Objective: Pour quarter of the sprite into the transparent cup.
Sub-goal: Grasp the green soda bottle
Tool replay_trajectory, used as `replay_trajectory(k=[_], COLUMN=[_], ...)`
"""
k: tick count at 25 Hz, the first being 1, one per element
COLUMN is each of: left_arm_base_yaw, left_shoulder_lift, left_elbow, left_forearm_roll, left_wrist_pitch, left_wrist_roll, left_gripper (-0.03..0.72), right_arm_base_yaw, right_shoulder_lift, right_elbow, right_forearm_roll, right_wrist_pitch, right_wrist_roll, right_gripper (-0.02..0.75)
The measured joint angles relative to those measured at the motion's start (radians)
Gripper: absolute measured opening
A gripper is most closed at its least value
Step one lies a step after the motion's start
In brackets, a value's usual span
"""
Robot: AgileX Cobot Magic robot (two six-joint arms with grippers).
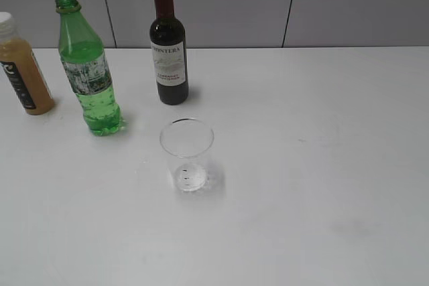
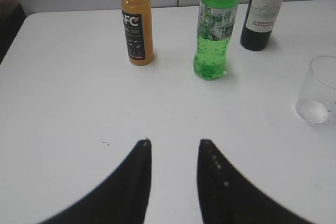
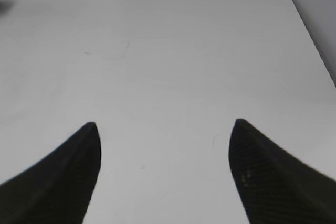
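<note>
The sprite [image 1: 89,72], a tall green capless bottle with a whitish label, stands upright at the left of the white table; it also shows in the left wrist view [image 2: 214,30]. The transparent cup [image 1: 187,155] stands empty near the table's middle, to the right and in front of the sprite, and at the right edge of the left wrist view [image 2: 319,90]. My left gripper [image 2: 174,141] is open and empty, well short of the bottles. My right gripper [image 3: 164,124] is wide open and empty over bare table. Neither gripper shows in the exterior view.
A dark wine bottle [image 1: 168,45] with a red top stands behind the cup. An orange juice bottle [image 1: 21,65] with a white cap stands left of the sprite. A grey wall runs behind the table [image 1: 322,165]. The table's right edge shows in the right wrist view.
</note>
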State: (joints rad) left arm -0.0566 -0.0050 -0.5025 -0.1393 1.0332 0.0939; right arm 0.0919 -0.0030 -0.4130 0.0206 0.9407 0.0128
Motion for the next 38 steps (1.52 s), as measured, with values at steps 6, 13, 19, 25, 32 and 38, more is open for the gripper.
replay_trajectory(k=[6,13,19,25,32,38], left_arm_base_yaw=[0.000,0.000,0.000,0.000,0.011,0.014], left_shoulder_lift=[0.000,0.000,0.000,0.000,0.017,0.132], left_elbow=[0.000,0.000,0.000,0.000,-0.009,-0.008], left_forearm_roll=[0.000,0.000,0.000,0.000,-0.003,-0.041], left_wrist_pitch=[0.000,0.000,0.000,0.000,-0.035,-0.289], left_wrist_roll=[0.000,0.000,0.000,0.000,0.000,0.049], left_gripper=[0.237,0.237,0.426,0.635,0.614,0.603], right_arm_base_yaw=[0.000,0.000,0.000,0.000,0.000,0.000], right_shoulder_lift=[0.000,0.000,0.000,0.000,0.000,0.000], right_elbow=[0.000,0.000,0.000,0.000,0.000,0.000], right_forearm_roll=[0.000,0.000,0.000,0.000,0.000,0.000], right_wrist_pitch=[0.000,0.000,0.000,0.000,0.000,0.000], right_wrist_roll=[-0.002,-0.002,-0.001,-0.002,-0.002,-0.002], right_gripper=[0.585,0.585,0.585,0.584,0.584,0.584])
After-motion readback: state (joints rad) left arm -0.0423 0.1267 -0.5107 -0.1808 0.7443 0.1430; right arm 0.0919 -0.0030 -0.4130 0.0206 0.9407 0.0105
